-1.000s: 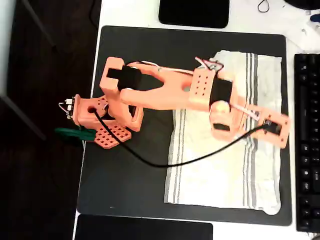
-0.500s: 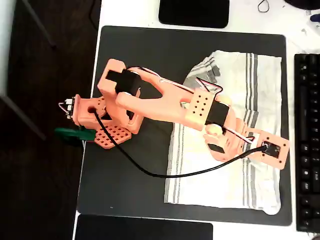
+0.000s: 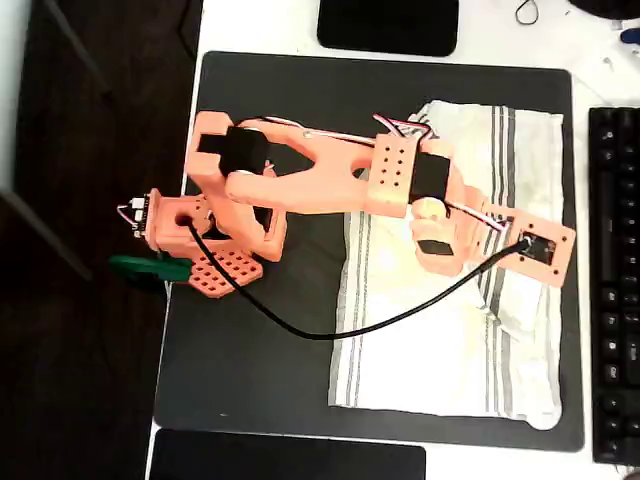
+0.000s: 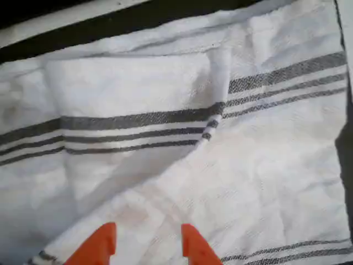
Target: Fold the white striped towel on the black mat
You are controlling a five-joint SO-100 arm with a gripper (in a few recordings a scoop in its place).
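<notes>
white striped towel (image 3: 440, 340) on black mat (image 3: 270, 370), rumpled — gripper (image 4: 146, 243) parted above

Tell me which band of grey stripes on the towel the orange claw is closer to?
In the overhead view, the right-hand band, near the keyboard. The gripper sits beside it; the left band runs down the white striped towel's opposite side.

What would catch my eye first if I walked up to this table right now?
Most likely the bright orange robot arm, stretched from the left side of the black mat out over the white striped towel in the overhead view. The towel lies on the right half of the mat, rumpled near its right edge. In the wrist view the two orange tips of the end effector sit apart, just above the cloth with its grey stripes.
</notes>
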